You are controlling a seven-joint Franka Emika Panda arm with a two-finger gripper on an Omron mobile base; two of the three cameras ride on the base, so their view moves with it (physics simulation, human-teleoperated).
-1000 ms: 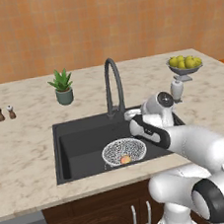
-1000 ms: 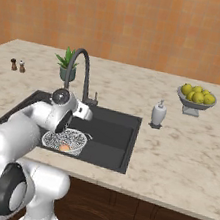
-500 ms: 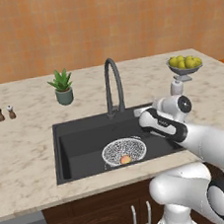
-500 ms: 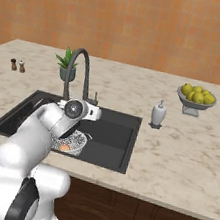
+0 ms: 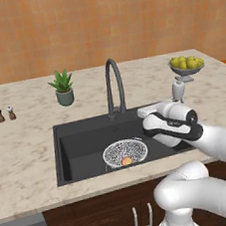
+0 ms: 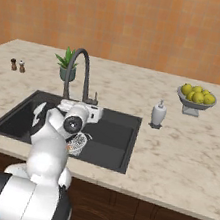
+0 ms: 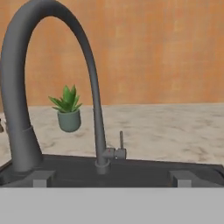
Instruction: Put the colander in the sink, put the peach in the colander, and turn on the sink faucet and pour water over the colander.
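Observation:
The speckled white colander [image 5: 125,151] sits in the black sink [image 5: 79,144], and the orange-pink peach [image 5: 126,160] lies inside it. My gripper [image 5: 142,112] hovers over the sink's back right part, just right of the faucet [image 5: 112,85]. It is level and points at the faucet's base. In the hand view its dark fingertips [image 7: 38,178] stand wide apart, open and empty, with the gripper [image 7: 111,179] facing the faucet [image 7: 94,109] and its small lever [image 7: 121,143]. From the right base view my arm hides most of the colander [image 6: 79,142].
A potted plant [image 5: 63,88] stands behind the sink on the left. Salt and pepper shakers [image 5: 5,114] are far left. A soap dispenser [image 5: 178,88] and a footed bowl of lemons [image 5: 186,65] stand on the counter to the right.
My hand has sunk at the wrist and swung back and right toward the faucet base, turning level. Its jaws stayed open. Colander and peach have not moved.

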